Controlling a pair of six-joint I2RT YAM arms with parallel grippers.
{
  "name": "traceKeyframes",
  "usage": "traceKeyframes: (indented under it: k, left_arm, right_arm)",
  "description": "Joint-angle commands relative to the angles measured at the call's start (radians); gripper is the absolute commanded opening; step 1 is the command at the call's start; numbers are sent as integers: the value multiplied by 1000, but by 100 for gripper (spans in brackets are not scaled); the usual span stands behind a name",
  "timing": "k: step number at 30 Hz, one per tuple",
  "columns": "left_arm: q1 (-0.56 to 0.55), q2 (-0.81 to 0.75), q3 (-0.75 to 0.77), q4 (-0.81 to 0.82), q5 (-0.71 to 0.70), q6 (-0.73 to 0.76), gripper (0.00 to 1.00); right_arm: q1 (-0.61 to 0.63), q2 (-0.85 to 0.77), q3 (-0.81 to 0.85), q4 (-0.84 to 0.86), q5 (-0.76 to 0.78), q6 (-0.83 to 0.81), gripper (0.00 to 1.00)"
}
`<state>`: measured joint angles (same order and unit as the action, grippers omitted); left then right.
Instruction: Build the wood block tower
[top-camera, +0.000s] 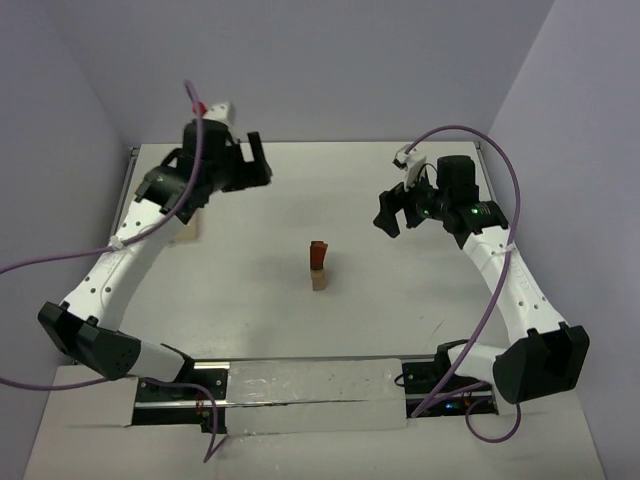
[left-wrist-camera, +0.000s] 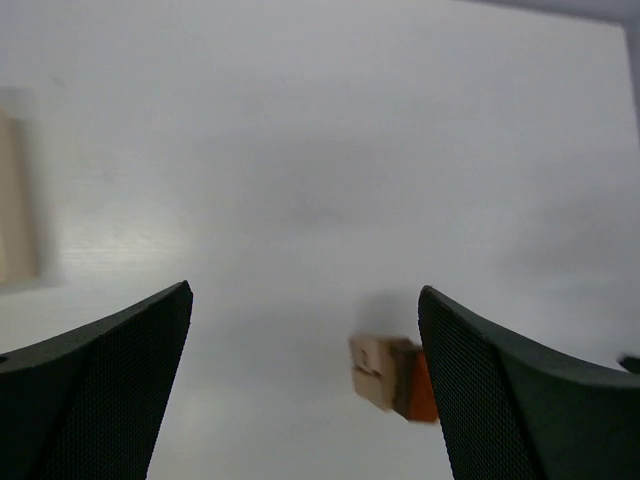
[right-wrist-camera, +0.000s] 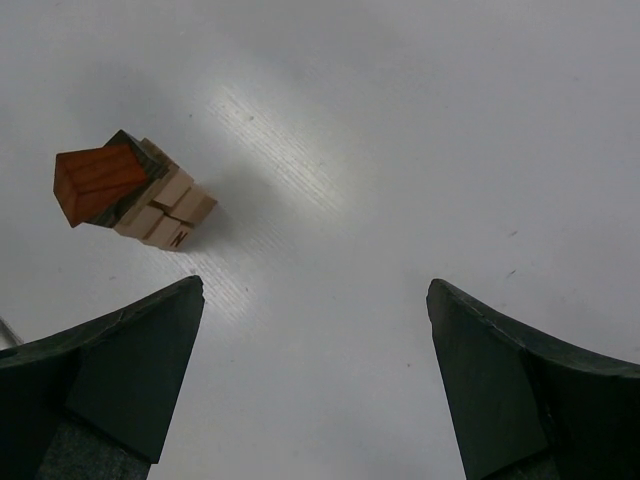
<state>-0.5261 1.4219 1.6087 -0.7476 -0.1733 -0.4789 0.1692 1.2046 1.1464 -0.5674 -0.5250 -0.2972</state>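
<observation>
The wood block tower (top-camera: 318, 266) stands in the middle of the table: pale tan blocks at the bottom, a dark brown layer, an orange-brown block on top. It also shows in the left wrist view (left-wrist-camera: 392, 376) and the right wrist view (right-wrist-camera: 128, 194). My left gripper (top-camera: 256, 162) is open and empty, raised over the far left of the table. My right gripper (top-camera: 393, 210) is open and empty, raised to the right of the tower. Neither gripper touches the tower.
A pale wooden tray (top-camera: 190, 229) lies at the left under my left arm; its edge shows in the left wrist view (left-wrist-camera: 15, 205). A metal rail (top-camera: 300, 385) runs along the near edge between the arm bases.
</observation>
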Motion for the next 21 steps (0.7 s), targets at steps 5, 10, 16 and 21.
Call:
traceKeyframes:
  k: [5, 10, 16, 21]
  left_arm:
    - [330, 13, 25, -79, 286, 229, 99]
    - [345, -27, -102, -5, 99, 330, 99]
    - [354, -20, -181, 1, 131, 404, 99]
    - [356, -44, -266, 75, 162, 424, 99]
  right_arm:
    - [-8, 194, 163, 43, 18, 54, 100]
    - [-23, 321, 265, 41, 31, 111, 100]
    - [-69, 423, 353, 34, 40, 157, 100]
    - [-86, 440, 360, 18, 66, 145, 100]
